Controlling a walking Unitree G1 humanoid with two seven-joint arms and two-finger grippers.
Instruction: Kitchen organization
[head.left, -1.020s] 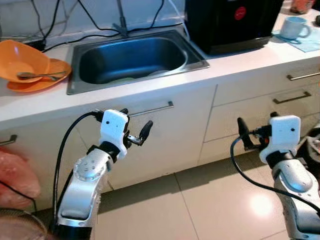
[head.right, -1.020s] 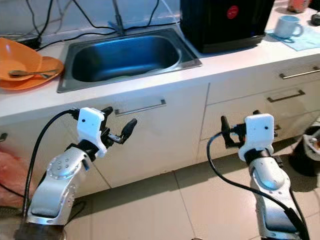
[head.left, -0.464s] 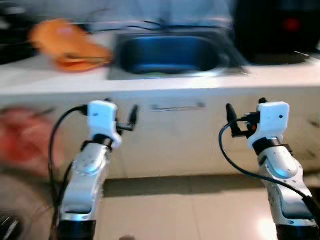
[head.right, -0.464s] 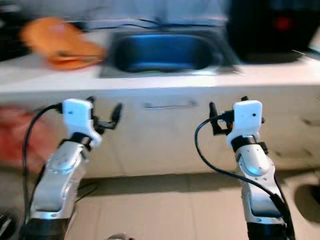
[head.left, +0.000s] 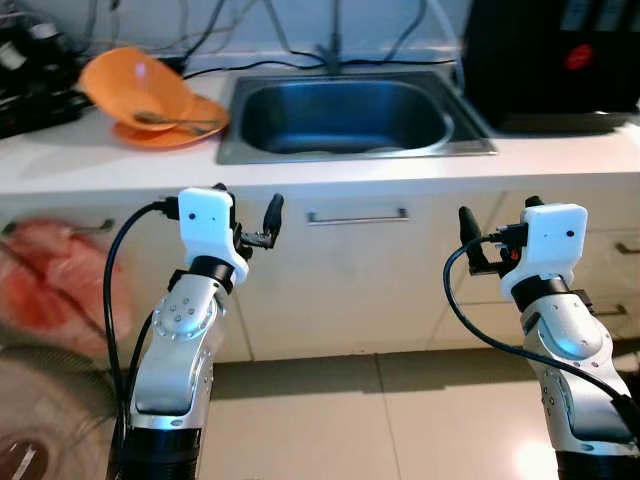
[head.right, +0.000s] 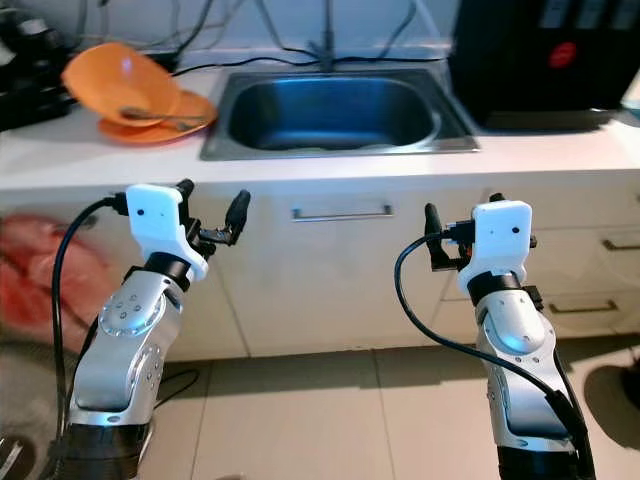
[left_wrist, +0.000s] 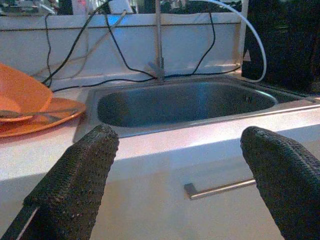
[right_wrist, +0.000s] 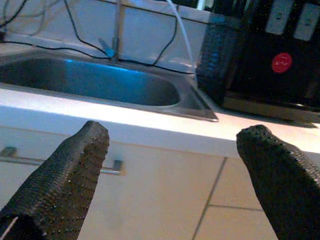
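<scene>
A steel sink (head.left: 350, 152) is set in the white counter (head.left: 90, 165) straight ahead. To its left an orange bowl (head.left: 130, 82) leans on an orange plate (head.left: 195, 132) with a spoon (head.left: 178, 122) across it. My left gripper (head.left: 245, 205) is held up, open and empty, in front of the cabinet below the counter edge. My right gripper (head.left: 498, 215) is at the same height, open and empty, before the drawers on the right. The left wrist view looks between the fingers (left_wrist: 75, 185) at the sink (left_wrist: 180, 102) and plate (left_wrist: 35, 120).
A black appliance (head.left: 550, 60) stands on the counter right of the sink. A bar handle (head.left: 357, 215) is on the cabinet front under the sink. Cables run along the back wall. A pink-red bundle (head.left: 50, 285) and a grey round object (head.left: 40, 420) sit low on the left.
The camera has swung, with blur half a second ago, so the counter now faces me squarely. Both arms stay raised with their grippers open.
</scene>
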